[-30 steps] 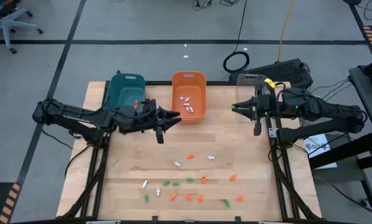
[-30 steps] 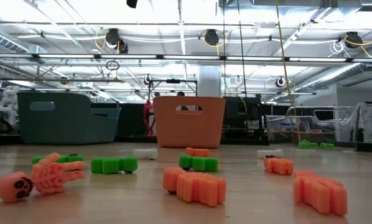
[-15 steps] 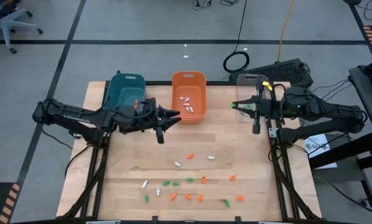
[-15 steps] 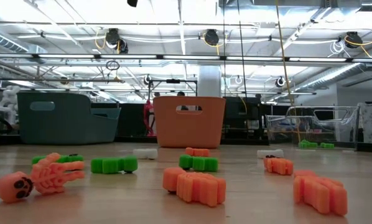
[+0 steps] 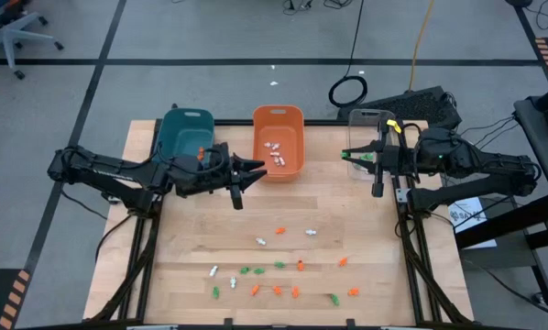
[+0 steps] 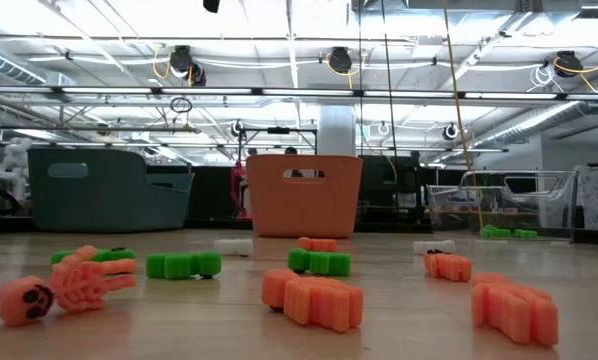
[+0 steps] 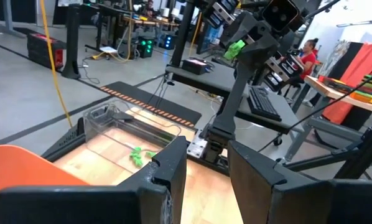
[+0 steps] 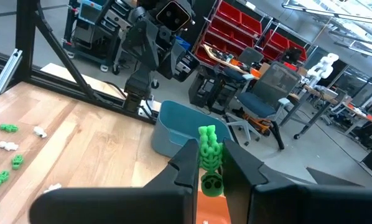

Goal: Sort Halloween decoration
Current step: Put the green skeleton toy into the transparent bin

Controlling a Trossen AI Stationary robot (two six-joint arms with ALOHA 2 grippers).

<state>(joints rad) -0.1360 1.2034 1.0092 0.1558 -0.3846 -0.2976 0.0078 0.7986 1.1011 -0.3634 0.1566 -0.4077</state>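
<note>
Overhead, right pincer (image 5: 347, 154) clamped on barely discernible green trinket (image 8: 208, 154); left pincer (image 5: 258, 170) apart, empty.

The smooth grey concrete floor (image 5: 210, 37) has dark lines. Red plastic storage bins (image 8: 239, 34) fill shelves. Bright long ceiling lights (image 6: 309, 20) shine above.

Teal bin (image 6: 104, 190) left, orange bin (image 6: 304, 195) centre, clear bin (image 6: 499, 205) right, all at far edge of table (image 6: 399, 320). Up front: orange skeleton (image 6: 64, 285) lying flat, green trinket (image 6: 183, 264) just beside, orange trinkets (image 6: 314, 296) scattered right.
</note>
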